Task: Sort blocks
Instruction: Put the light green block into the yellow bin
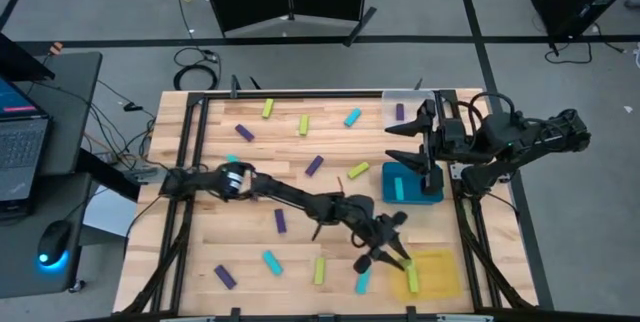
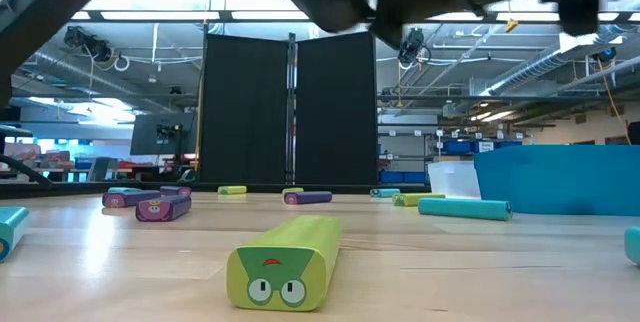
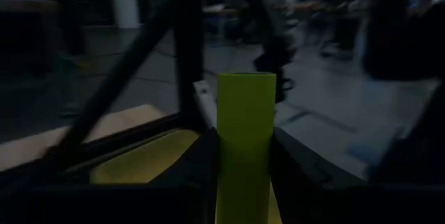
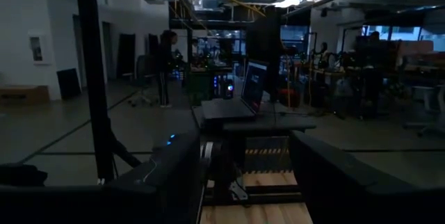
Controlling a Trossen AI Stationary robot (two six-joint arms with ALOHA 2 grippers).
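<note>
Yellow-green is the colour in hand: the left tool (image 1: 398, 255) grips a yellow-green block (image 3: 245, 140), held over the edge of the yellow tray (image 1: 440, 280) near the tabletop's front right corner. A yellow-green bar (image 1: 412, 278) shows on that tray in the high view; whether it is the gripped one or a second already lying there, I cannot tell.

Sorting looks barely begun. The teal tray (image 1: 425, 194) toward the right edge holds one cyan block (image 1: 399, 185), and the clear tray (image 1: 404, 102) at the back right corner holds one purple block (image 1: 399, 112). Most blocks lie loose on the tabletop (image 1: 250, 202): purple, cyan and yellow-green ones along the back edge, more in the middle, and a row near the front edge. By my judgement the bulk of the work is left.

The right tool (image 1: 413, 143) waits with its fingers spread wide, between the clear and teal trays.

Only the high view shows the whole layout and which tray holds what. The left wrist view alone shows the grip up close, the block upright between the dark fingers. The low view shows a yellow-green block (image 2: 287, 260) lying close by, with a printed face on its end. The right wrist view shows that tool's parted fingers and the room beyond.
</note>
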